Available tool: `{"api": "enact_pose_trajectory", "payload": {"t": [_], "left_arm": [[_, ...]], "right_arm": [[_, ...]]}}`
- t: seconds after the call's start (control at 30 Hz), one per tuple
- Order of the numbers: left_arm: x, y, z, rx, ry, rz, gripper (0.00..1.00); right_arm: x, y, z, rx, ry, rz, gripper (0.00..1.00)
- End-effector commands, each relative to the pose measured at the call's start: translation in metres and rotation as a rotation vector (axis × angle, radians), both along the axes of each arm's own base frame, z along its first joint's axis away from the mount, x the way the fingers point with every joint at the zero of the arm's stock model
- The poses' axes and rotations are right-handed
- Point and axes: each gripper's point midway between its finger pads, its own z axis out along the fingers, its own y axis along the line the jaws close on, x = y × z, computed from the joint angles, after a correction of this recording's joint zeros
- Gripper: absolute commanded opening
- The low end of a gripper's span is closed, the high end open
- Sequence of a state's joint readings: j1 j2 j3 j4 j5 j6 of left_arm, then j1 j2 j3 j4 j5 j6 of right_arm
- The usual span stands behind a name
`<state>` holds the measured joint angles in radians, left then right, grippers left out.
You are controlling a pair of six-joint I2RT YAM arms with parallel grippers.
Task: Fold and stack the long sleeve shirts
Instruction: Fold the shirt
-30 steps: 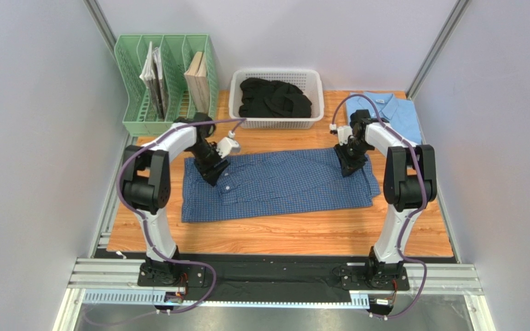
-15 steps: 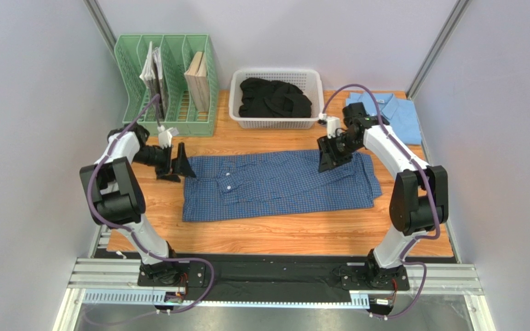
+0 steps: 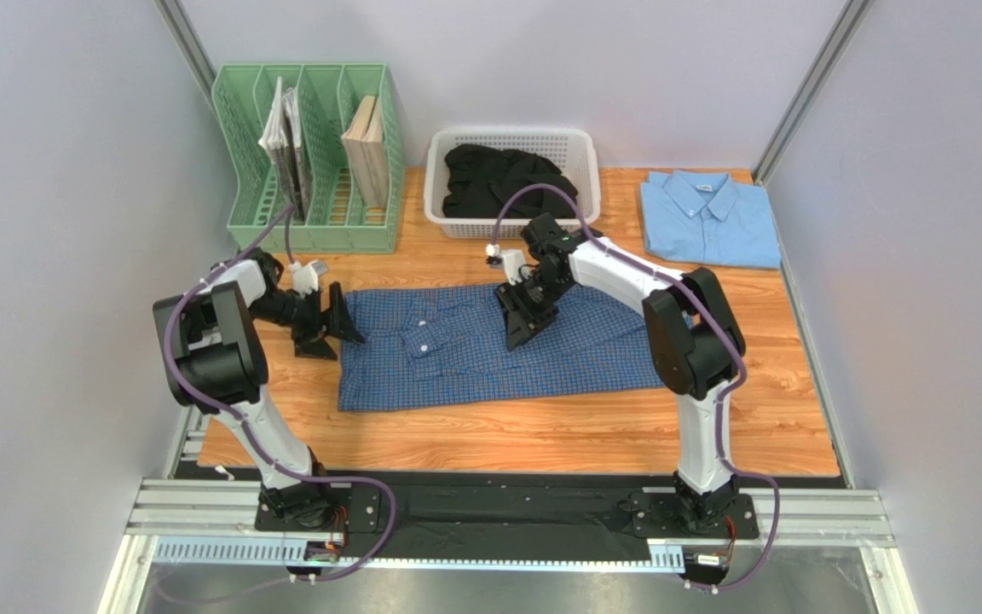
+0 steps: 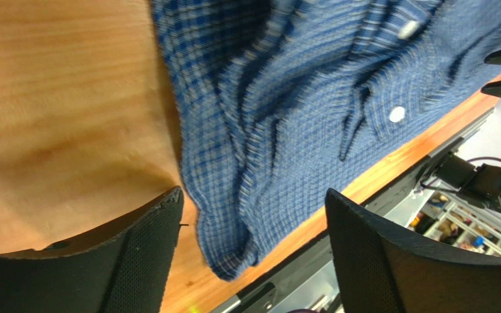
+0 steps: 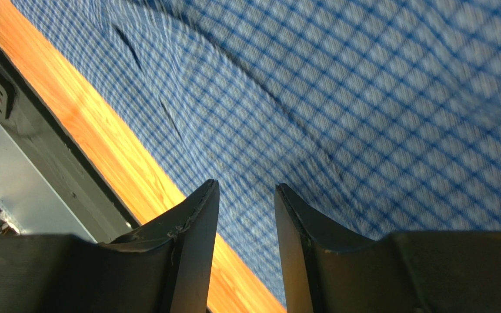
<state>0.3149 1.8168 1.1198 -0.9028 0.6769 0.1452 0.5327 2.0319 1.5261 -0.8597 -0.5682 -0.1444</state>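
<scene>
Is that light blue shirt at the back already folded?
Folded: the light blue shirt lies as a neat compact rectangle, collar showing.

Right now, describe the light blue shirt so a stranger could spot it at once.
On the wooden table, look to the far right corner, beside the white basket of dark clothes. The light blue shirt lies there folded flat. Unlike the checked dark blue shirt spread mid-table, it is plain and pale.
</scene>
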Motion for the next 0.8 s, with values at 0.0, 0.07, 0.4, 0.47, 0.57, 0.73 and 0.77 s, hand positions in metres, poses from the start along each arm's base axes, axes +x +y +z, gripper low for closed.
{"api": "enact_pose_trajectory", "payload": {"t": [0.0,0.07,0.4,0.47,0.57,0.73,0.77], "left_arm": [[0.004,0.003,-0.018,-0.012,0.054,0.022,0.83],[0.005,-0.002,-0.024,-0.05,0.064,0.022,0.8],[0.014,-0.033,-0.024,-0.175,0.007,-0.019,0.66],[0.012,-0.036,-0.024,-0.17,0.001,-0.04,0.66],[0.013,-0.037,-0.023,-0.172,-0.03,-0.064,0.66],[0.011,-0.037,-0.02,-0.183,-0.039,-0.077,0.58],[0.012,-0.038,-0.018,-0.19,-0.048,-0.082,0.55]], "right_arm": [[0.016,0.031,0.004,0.065,-0.022,0.004,0.42],[0.019,0.035,-0.005,0.058,-0.011,0.006,0.41],[0.018,0.041,-0.031,0.014,0.013,0.018,0.39],[0.017,0.043,-0.034,0.007,0.015,0.023,0.39],[0.017,0.046,-0.038,0.001,0.018,0.023,0.38],[0.015,0.051,-0.045,-0.018,0.016,0.028,0.38],[0.016,0.052,-0.044,-0.019,0.014,0.029,0.38]]}}
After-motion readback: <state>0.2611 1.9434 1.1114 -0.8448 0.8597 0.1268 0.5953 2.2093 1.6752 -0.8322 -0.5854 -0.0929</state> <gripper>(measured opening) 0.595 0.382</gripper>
